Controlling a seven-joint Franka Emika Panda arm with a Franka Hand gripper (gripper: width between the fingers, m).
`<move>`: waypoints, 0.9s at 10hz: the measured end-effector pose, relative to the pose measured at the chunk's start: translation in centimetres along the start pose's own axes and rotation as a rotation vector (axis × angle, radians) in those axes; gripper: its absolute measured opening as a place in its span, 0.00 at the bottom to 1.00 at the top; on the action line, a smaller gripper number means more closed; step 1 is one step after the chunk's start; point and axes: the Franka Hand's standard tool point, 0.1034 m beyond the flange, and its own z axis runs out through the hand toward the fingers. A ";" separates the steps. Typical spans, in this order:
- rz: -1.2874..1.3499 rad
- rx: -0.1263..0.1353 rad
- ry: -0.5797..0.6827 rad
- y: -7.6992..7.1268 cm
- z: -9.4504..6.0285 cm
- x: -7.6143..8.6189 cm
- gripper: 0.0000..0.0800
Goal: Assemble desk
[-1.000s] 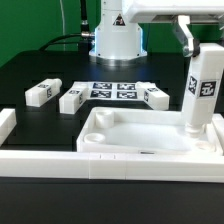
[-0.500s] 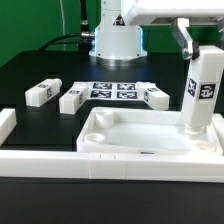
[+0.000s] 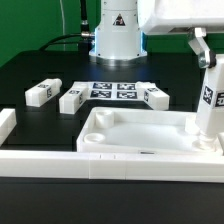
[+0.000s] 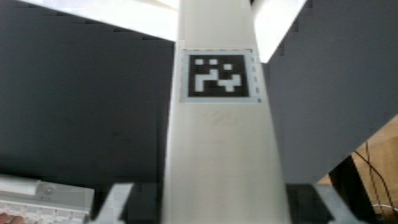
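The white tray-like tabletop [image 3: 92, 132] lies rim-up near the front of the black table. A white square leg [image 3: 210, 105] with a black-and-white tag stands upright in the tabletop's corner at the exterior view's right. My gripper [image 3: 204, 52] is shut on the upper part of this leg. In the wrist view the leg [image 4: 222, 120] fills the middle, with the gripper [image 4: 222, 208] clamped on either side of it. Three more legs lie flat behind the tabletop: two on the exterior view's left [image 3: 40, 92] [image 3: 73, 98] and one further right [image 3: 155, 97].
The marker board [image 3: 113, 91] lies between the loose legs in front of the robot base [image 3: 118, 40]. A low white border wall [image 3: 100, 165] runs along the front, with a short piece [image 3: 6, 125] at the exterior view's left.
The arm has moved toward the exterior view's right, carrying the upright leg with it a little further into the tabletop's corner. The grip is unchanged.
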 end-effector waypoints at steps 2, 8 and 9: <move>-0.002 -0.001 -0.004 -0.2 0.1 -0.9 0.36; -0.005 -0.004 0.002 -0.1 0.6 -1.2 0.36; -0.006 -0.003 -0.002 -0.2 0.9 -1.5 0.36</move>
